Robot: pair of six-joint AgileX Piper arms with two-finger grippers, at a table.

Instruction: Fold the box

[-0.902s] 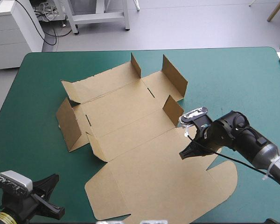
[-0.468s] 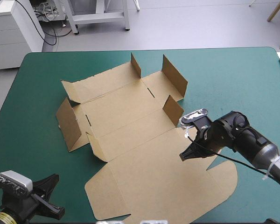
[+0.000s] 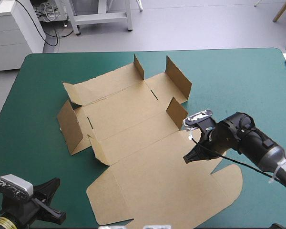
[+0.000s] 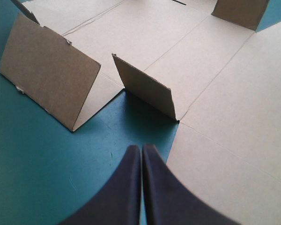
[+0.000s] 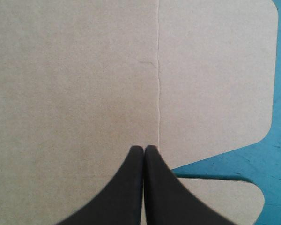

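The brown box (image 3: pixel 133 119) lies open, mostly flat, mid-counter (image 3: pixel 238 76). The right gripper (image 5: pixel 144 148) is over its lid, fingers together. The left gripper (image 4: pixel 141 147), fingers likewise together, sits beside its near-left edge.

High view overlooks the table (image 3: pixel 238 76), left wrist view low, box (image 4: pixel 145 42) ahead of left gripper (image 4: pixel 141 148), right close above it.
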